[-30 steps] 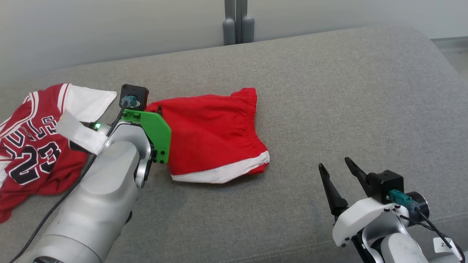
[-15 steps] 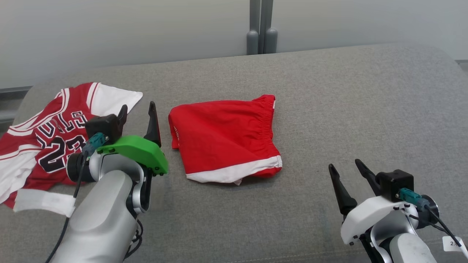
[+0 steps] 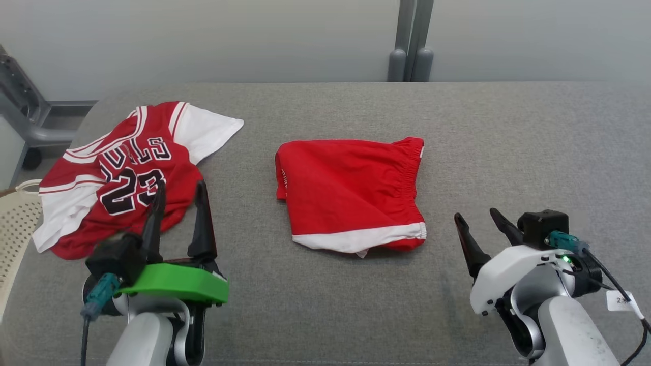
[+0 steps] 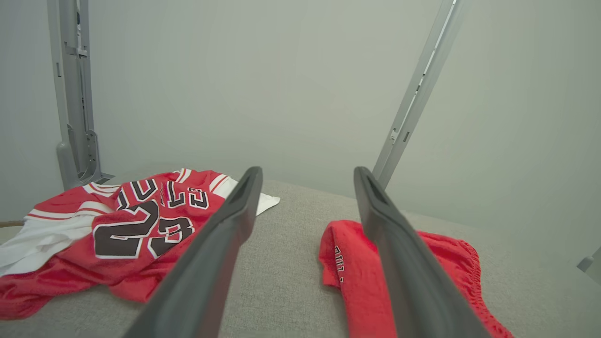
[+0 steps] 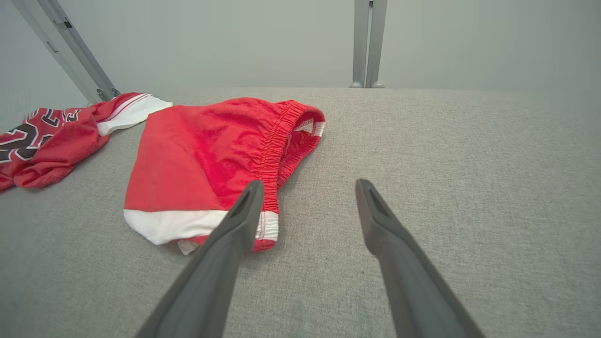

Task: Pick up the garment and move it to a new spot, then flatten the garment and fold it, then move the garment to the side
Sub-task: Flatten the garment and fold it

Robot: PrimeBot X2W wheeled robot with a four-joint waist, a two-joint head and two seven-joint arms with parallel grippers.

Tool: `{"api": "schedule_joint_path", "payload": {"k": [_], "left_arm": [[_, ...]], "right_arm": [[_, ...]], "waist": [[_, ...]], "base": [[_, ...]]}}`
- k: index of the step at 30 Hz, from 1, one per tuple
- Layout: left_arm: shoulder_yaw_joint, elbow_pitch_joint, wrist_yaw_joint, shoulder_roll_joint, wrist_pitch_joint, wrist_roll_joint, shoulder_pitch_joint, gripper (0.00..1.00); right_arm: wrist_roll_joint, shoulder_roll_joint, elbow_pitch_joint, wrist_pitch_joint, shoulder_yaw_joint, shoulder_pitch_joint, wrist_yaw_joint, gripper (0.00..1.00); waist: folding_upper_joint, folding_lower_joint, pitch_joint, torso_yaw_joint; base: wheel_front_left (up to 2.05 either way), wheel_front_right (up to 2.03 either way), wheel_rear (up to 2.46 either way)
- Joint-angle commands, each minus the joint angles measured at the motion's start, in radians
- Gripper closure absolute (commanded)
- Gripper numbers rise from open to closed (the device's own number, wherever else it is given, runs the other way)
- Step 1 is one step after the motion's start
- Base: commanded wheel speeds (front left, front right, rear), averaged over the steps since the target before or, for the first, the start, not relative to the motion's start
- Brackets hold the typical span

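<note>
Red white-hemmed fabric shorts [image 3: 351, 195] lie folded; perhaps only the sideways move remains. Left pincer [image 3: 181, 185] and right pincer [image 3: 477, 214]: released, empty.

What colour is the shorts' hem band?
White band on red shorts; right wrist view shows it best.

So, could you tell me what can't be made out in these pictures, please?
1. Head view: on the jersey, a fold hides the first letters of the wording.
2. Head view: the white print on the shorts is too small to read.
3. Head view: the pale basket is cut off by the left edge.
4. Left wrist view: a finger of the left claw covers much of the shorts.
</note>
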State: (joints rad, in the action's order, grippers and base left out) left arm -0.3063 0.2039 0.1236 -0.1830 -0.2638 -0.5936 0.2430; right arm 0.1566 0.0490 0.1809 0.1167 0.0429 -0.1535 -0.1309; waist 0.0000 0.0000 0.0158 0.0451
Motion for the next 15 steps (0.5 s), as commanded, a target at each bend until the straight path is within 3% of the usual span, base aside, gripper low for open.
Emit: {"api": "schedule_joint_path", "payload": {"k": [1,10,15], "left_arm": [[0.007,-0.015,-0.014,0.003,-0.001,0.027,-0.028,0.0],[0.095,-0.097,-0.11,0.051,-0.001,0.12,-0.186,0.0],[0.124,-0.087,-0.139,0.061,-0.001,0.149,-0.245,0.0]], "right_arm": [[0.01,0.003,0.018,0.012,0.003,-0.02,0.0,0.0],[0.01,0.003,0.155,0.105,0.024,-0.116,0.0,0.0],[0.021,0.003,0.246,0.139,0.014,-0.157,0.0,0.0]], "waist": [[0.0,0.0,-0.002,0.021],[0.0,0.0,-0.002,0.06],[0.0,0.0,0.001,0.075]], "base": [[0.0,0.0,0.0],[0.0,0.0,0.0],[0.0,0.0,0.0]]}}
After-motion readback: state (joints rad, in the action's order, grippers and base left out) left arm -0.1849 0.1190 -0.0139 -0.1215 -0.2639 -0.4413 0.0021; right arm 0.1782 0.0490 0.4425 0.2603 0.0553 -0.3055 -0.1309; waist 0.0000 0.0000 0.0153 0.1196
